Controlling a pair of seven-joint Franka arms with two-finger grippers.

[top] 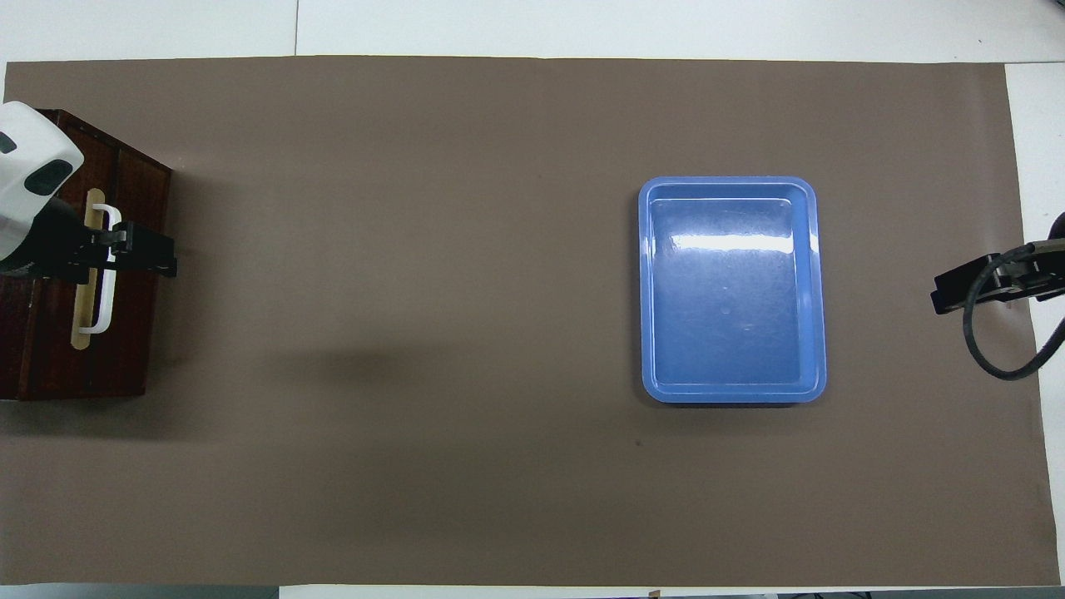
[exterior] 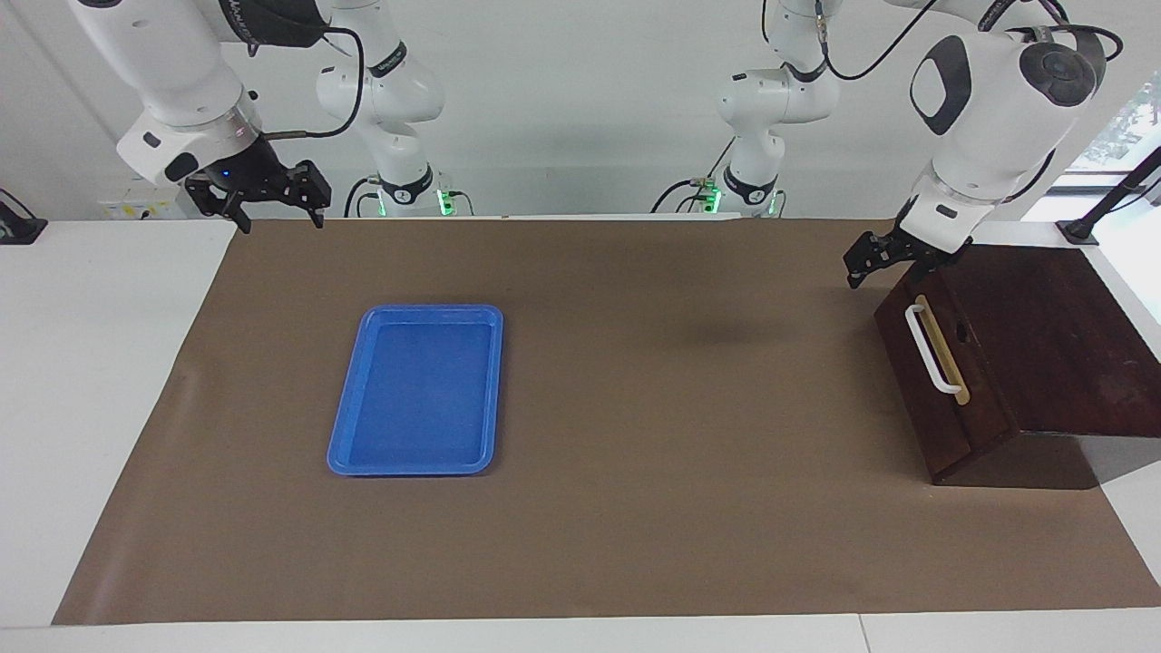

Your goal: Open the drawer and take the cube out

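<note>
The drawer (exterior: 943, 381) is a dark brown front with a white bar handle (exterior: 930, 349) on a tan strip. It sits shut in its dark wooden box at the left arm's end of the table, and also shows in the overhead view (top: 125, 333). The yellow cube is hidden. My left gripper (exterior: 887, 268) is open and empty, up in the air over the drawer front's upper edge. In the overhead view it (top: 125, 254) lies across the handle (top: 104, 274). My right gripper (exterior: 281, 220) is open and empty and waits over the mat's edge at the right arm's end.
A flat blue tray (exterior: 345, 444) lies empty on the brown mat toward the right arm's end, and its rim shows from above (top: 819, 291). The brown mat (exterior: 635, 453) covers most of the white table.
</note>
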